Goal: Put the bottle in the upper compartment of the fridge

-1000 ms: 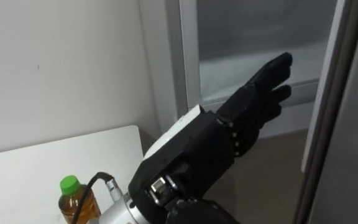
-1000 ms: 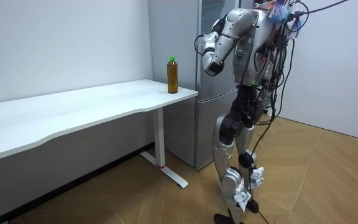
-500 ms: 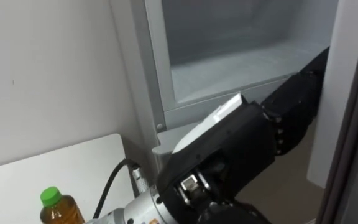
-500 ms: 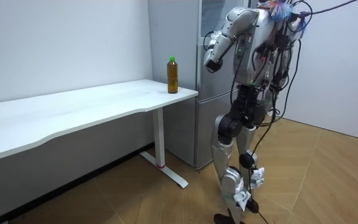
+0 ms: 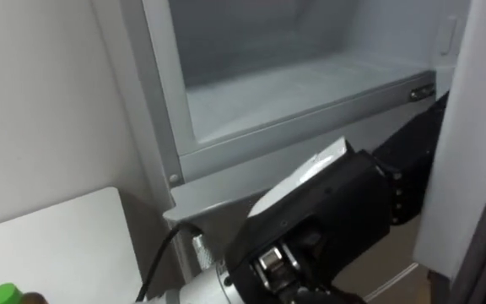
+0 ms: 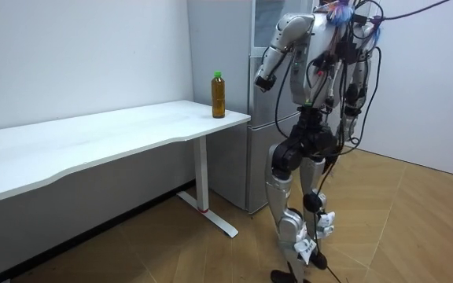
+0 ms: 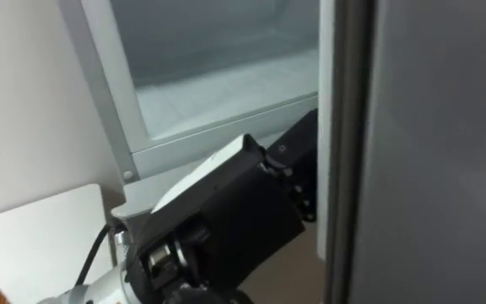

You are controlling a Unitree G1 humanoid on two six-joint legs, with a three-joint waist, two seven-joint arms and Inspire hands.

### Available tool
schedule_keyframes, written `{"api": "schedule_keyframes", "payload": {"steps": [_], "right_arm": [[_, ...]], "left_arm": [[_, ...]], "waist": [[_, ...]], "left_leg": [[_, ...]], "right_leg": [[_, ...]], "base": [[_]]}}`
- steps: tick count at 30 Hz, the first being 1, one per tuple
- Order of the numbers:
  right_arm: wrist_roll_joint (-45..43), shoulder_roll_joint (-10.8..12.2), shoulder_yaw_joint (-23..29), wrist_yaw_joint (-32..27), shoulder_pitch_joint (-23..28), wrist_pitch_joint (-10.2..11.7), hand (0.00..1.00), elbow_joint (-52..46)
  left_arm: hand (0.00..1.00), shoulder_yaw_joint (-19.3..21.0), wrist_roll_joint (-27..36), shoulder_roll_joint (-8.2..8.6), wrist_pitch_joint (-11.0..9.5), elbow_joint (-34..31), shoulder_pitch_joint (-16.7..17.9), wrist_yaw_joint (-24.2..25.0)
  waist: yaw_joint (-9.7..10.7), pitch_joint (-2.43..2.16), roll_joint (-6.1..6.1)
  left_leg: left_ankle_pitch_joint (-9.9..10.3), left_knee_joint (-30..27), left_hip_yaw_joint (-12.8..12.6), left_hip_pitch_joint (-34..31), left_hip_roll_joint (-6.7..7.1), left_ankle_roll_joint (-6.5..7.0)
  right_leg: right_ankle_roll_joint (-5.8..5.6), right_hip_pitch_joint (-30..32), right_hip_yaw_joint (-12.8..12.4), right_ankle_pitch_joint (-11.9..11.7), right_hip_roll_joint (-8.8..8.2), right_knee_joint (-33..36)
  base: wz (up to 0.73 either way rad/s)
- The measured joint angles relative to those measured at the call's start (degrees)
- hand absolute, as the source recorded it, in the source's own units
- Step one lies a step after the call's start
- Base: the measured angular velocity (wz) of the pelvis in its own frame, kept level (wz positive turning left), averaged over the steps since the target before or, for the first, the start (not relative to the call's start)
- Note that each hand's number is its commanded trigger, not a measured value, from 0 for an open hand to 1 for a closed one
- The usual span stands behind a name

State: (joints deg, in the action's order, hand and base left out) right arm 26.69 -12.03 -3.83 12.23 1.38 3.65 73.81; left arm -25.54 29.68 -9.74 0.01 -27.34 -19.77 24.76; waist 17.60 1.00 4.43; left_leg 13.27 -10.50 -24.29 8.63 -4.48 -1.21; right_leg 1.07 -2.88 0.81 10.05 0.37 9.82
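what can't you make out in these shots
- left hand: its far end goes behind the fridge door in both eye views, so its grip is hidden.
- bottle: cut off below its green cap by the left eye view's bottom edge; its label is too small in the room view.

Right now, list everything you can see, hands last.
clear plastic bottle with amber liquid and a green cap: one, standing on the table corner nearest the fridge
white rectangular table: one, along the white wall
tall grey fridge: one, beside the table; upper door open, pale shelf inside
wood floor: brown, under the robot
left hand: black, extended to the open door's edge, fingers hidden behind it
right hand: low at the robot's side
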Motion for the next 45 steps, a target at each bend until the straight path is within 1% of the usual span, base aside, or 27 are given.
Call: {"api": "schedule_keyframes", "payload": {"steps": [1,4,7,8,10,12,16,19,21,27,30,34,37,38,45], "right_arm": [[-0.1,-0.3,0.0,0.0,0.2,0.0,0.0,0.0],[-0.1,-0.7,0.0,0.0,0.3,0.0,0.0,-0.1],[-0.5,-0.8,0.0,0.0,0.4,0.0,0.0,-0.1],[-0.4,-1.0,0.0,0.0,0.5,0.0,0.0,-0.1],[-0.4,-1.6,0.0,-0.1,0.6,0.0,0.0,-0.1],[-0.4,-2.2,0.0,-0.3,0.6,0.0,0.0,-0.1],[-0.4,-2.3,0.0,-0.5,0.6,0.0,0.0,-0.2],[-0.2,-2.2,0.0,-0.9,0.5,0.0,0.0,-0.3],[-0.2,-2.3,0.0,-1.3,0.6,0.0,0.0,-0.3],[-0.1,-2.5,0.0,-1.8,0.6,0.0,0.0,-0.3],[-0.1,-2.5,-0.1,-1.8,0.6,0.0,0.0,-0.2],[0.0,-2.5,-1.3,-1.9,0.6,0.0,0.0,-0.1],[-0.1,-2.5,-2.5,-2.2,0.5,0.0,0.0,-0.2],[-0.1,-2.5,-2.8,-2.2,0.4,0.0,0.0,-0.1],[0.1,-2.4,-3.6,-2.2,0.0,0.0,0.0,-0.1]], "left_arm": [[0.0,-0.3,0.1,0.05,0.0,0.0,0.0,0.0],[0.0,-0.7,0.1,0.48,-0.1,0.0,-0.1,0.1],[0.0,-0.9,0.1,0.73,0.0,0.4,-0.4,0.4],[0.0,-1.4,0.1,0.86,-0.1,0.7,-0.7,0.4],[0.0,-1.7,0.1,1.33,-0.1,1.4,-1.5,0.4],[0.0,-2.1,0.1,1.4,-0.1,2.2,-2.6,0.4],[0.0,-2.7,0.2,1.44,-0.1,3.1,-3.6,0.5],[0.0,-3.0,1.3,1.46,-0.1,4.1,-3.6,0.6],[0.0,-3.3,1.4,1.46,-0.1,4.2,-3.6,0.6],[0.0,-6.0,1.9,1.46,0.0,4.2,-3.6,0.6],[0.0,-6.1,2.0,1.48,-0.1,4.2,-3.6,0.7],[0.0,-6.1,2.2,1.48,-0.1,4.2,-3.6,0.8],[0.0,-6.1,2.2,1.48,-0.1,4.2,-3.7,0.8],[0.0,-6.1,2.2,1.48,-0.1,4.2,-3.8,0.8],[0.0,-6.1,2.2,1.23,0.0,4.3,-5.4,0.7]], "waist": [[0.0,0.0,0.01],[0.2,-0.06,0.32],[1.4,-0.16,0.65],[1.8,-0.21,0.83],[2.2,-0.17,1.12],[2.6,-0.15,1.5],[2.6,-0.07,1.92],[2.7,-0.05,1.89],[2.7,-0.05,1.9],[3.4,-0.05,1.89],[4.1,-0.06,1.89],[4.1,-0.07,1.89],[4.1,-0.09,1.87],[4.1,-0.1,1.81],[3.6,-0.08,1.77]], "left_leg": [[0.0,0.0,-0.2,0.0,-0.05,0.0],[0.2,-0.4,-0.5,-0.2,-0.18,-0.25],[0.3,-0.4,-0.6,-0.3,-0.45,-0.36],[0.5,-0.5,-0.7,-0.3,-0.65,-0.59],[0.8,-0.7,-0.7,-0.2,-0.78,-0.88],[0.8,-0.8,-0.7,0.1,-0.79,-0.88],[0.8,-0.8,-0.9,0.2,-0.88,-0.88],[0.8,-0.8,-1.1,0.1,-0.91,-0.88],[0.8,-0.9,-2.3,-0.1,-1.02,-0.89],[0.8,-0.9,-2.4,-0.2,-1.03,-0.89],[0.8,-0.9,-2.4,-0.2,-1.05,-0.89],[0.8,-0.9,-2.3,-0.1,-1.14,-0.89],[0.8,-1.0,-2.2,-0.4,-1.37,-0.9],[0.8,-1.0,-2.2,-0.5,-1.71,-0.92],[0.8,-0.9,-2.0,-0.5,-2.01,-0.98]], "right_leg": [[0.05,0.1,-0.6,0.0,0.14,0.0],[0.09,0.9,-1.3,-0.3,0.36,0.0],[0.19,1.1,-1.7,-0.5,0.69,0.0],[0.22,1.1,-2.0,-0.6,0.86,0.0],[0.24,1.1,-2.2,-0.6,1.01,0.0],[0.29,1.0,-2.4,-0.6,1.11,0.1],[0.5,1.7,-2.9,-0.8,1.47,0.3],[0.73,2.1,-3.1,-1.0,1.83,0.8],[0.8,2.9,-3.3,-1.0,1.94,0.7],[0.81,3.4,-3.3,-1.0,2.02,0.8],[0.84,3.4,-3.4,-1.0,2.15,0.9],[0.95,3.5,-3.9,-1.1,2.54,1.0],[1.07,3.6,-3.8,-1.2,2.51,1.0],[1.13,3.6,-3.6,-1.2,2.47,0.9],[1.47,3.4,-1.3,-1.3,2.61,0.8]], "base": [[-0.21],[-0.25],[-0.12],[-0.05],[-0.06],[-0.14],[-0.15],[-0.16],[-0.08],[-0.02],[-0.01],[-0.07],[-0.01],[0.0],[-0.01]]}}
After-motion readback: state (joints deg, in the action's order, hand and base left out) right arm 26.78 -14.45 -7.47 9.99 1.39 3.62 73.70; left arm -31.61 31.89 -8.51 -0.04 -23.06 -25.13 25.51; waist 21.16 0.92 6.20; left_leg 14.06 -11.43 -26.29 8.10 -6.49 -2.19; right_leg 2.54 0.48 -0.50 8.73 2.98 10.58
